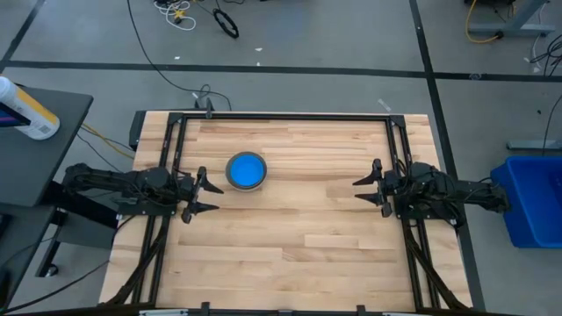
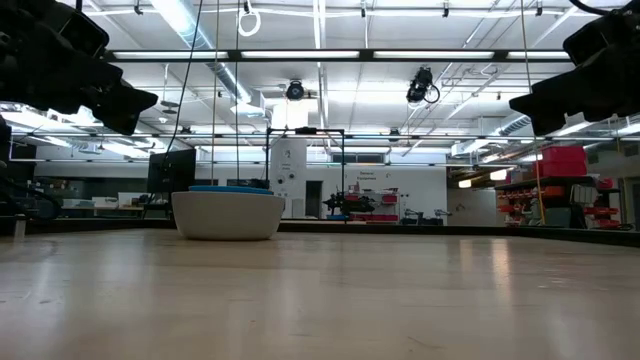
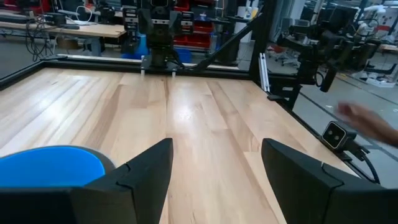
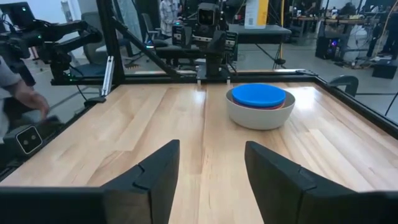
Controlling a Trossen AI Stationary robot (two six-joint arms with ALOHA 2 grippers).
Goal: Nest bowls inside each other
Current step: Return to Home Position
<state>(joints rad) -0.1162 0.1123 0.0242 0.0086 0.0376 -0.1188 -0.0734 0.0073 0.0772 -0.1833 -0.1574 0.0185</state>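
Observation:
The bowls (image 1: 246, 170) stand nested in one stack on the wooden table, left of its middle. The outer one is grey (image 4: 258, 117). A bright light blue one (image 4: 258, 95) shows on top, and a reddish rim (image 4: 287, 105) peeks out between them. The stack rests on the grey bowl's base (image 2: 228, 232). My left gripper (image 1: 206, 195) hovers open at the table's left side, just near-left of the stack, pointing level toward the right. My right gripper (image 1: 362, 189) hovers open at the right side, facing the stack across bare wood. Neither touches anything.
A black frame rail (image 1: 290, 116) runs along the table's far edge and down both sides. A person's hand (image 3: 367, 121) shows blurred beyond the near edge, also seen as a hand (image 4: 28, 99) in the right wrist view. Bare wood (image 1: 299, 237) lies between the grippers.

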